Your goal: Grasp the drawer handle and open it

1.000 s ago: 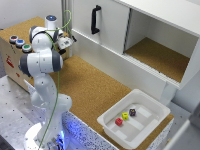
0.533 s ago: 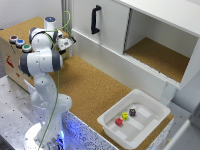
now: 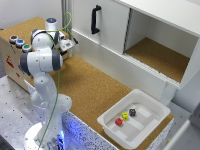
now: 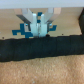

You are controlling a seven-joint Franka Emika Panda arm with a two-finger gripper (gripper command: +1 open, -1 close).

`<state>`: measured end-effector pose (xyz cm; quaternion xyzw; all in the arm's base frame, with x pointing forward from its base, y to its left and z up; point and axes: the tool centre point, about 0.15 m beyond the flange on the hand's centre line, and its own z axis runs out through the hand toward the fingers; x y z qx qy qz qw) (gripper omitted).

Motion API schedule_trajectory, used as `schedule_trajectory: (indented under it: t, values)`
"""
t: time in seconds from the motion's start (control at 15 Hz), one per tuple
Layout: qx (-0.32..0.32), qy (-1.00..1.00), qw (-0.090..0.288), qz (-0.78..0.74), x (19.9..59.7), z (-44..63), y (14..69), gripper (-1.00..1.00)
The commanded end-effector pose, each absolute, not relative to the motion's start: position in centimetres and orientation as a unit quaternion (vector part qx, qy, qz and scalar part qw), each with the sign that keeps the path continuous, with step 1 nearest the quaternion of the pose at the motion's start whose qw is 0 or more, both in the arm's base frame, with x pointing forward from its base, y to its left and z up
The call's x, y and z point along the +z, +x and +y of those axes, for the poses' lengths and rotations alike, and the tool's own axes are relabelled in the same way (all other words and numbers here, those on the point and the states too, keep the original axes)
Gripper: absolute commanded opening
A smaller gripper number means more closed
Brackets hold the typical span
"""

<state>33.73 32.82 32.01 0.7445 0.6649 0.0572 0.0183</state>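
One black handle (image 3: 95, 19) is mounted upright on the white cabinet front (image 3: 107, 25) near the top of the exterior view, its long axis running top to bottom and its ends bent back into the panel. In the wrist view a thick black bar (image 4: 42, 47) runs across the whole frame, close to the camera and blurred, with cork-coloured surface showing on either side of it; I cannot tell for certain that it is the same handle. Behind that bar the gripper (image 4: 39, 24) shows pale fingers with blue patterned markings around them, too blurred to read, and the fingers stand together. In the exterior view the gripper (image 3: 68, 42) sits at the end of the white arm (image 3: 42, 57), near the cabinet's lower panel (image 3: 120, 62) toward the exterior view's left, well apart from the upright handle. To the exterior view's right of the handle the cabinet has an open compartment (image 3: 160, 52) with a brown floor. No brand or writing can be read anywhere; a red mark on the cardboard box (image 3: 12, 62) at the exterior view's left is too small to make out. On top of that box stand three small round push buttons (image 3: 19, 42) with coloured tops. On the cork tabletop (image 3: 92, 90) rests a white tray (image 3: 131, 117), holding a red block (image 3: 119, 121), a yellow block (image 3: 125, 116) and a dark block (image 3: 132, 112), set close together in a row.
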Motion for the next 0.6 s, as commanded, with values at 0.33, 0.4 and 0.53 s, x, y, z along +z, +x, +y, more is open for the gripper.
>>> schedule_trajectory:
  t: [0.33, 0.4, 0.53]
  values:
    - [0.062, 0.766, 0.032, 0.639, 30.0, 24.4, 34.6, -1.0]
    - [0.063, 0.769, 0.032, 0.636, 30.0, 24.0, 34.7, -1.0]
    - [0.064, 0.772, 0.033, 0.631, 30.2, 23.2, 35.0, -1.0]
